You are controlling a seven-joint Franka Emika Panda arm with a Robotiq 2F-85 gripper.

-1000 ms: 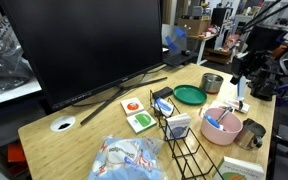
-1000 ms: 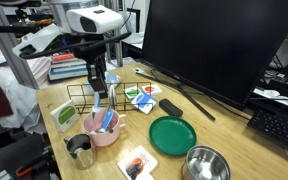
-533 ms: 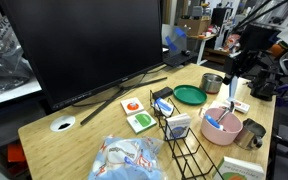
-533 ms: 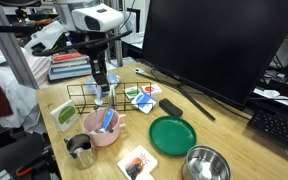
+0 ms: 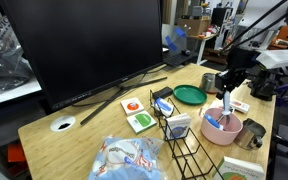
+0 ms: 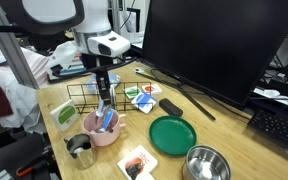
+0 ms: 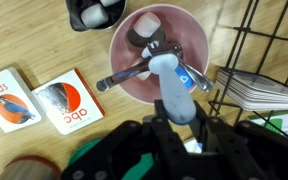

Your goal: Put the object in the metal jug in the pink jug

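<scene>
You are holding the pincer (image 7: 184,128) clamped on a light-blue plastic object (image 7: 174,85). In the wrist view its two dark fingers are pressing on either side of the object's thicker end, so the jaws are standing only as far apart as that end is wide. The object is pointing away from the wrist into the wide pale-pink plastic jug (image 7: 122,68), with its far end lying over the jug's inside; whether it is touching the bottom cannot be told. A grey metal utensil (image 7: 134,72) is lying slantwise inside the pink jug, crossing behind the object. The small dull grey steel jug (image 7: 74,15) is standing just beside the pink jug on the pale wooden bench (image 7: 44,40), apart from the pincer, and something pale is showing inside it that cannot be made out. In both exterior views you are hanging the pincer (image 5: 225,100) (image 6: 104,97) right above the pink jug (image 5: 224,136) (image 6: 104,141), the blue object (image 5: 225,110) dipping towards its rim, with the grey steel jug (image 5: 252,131) (image 6: 81,150) next to it. A black wire rack (image 7: 254,50) is standing just beside the pink jug, and two picture cards (image 7: 69,100) are lying flat on the bench on its other side. A flat green plate (image 5: 189,95) and a shinier silver cup (image 5: 212,83) are sitting near each other, in front of a large black monitor (image 5: 84,45).
</scene>
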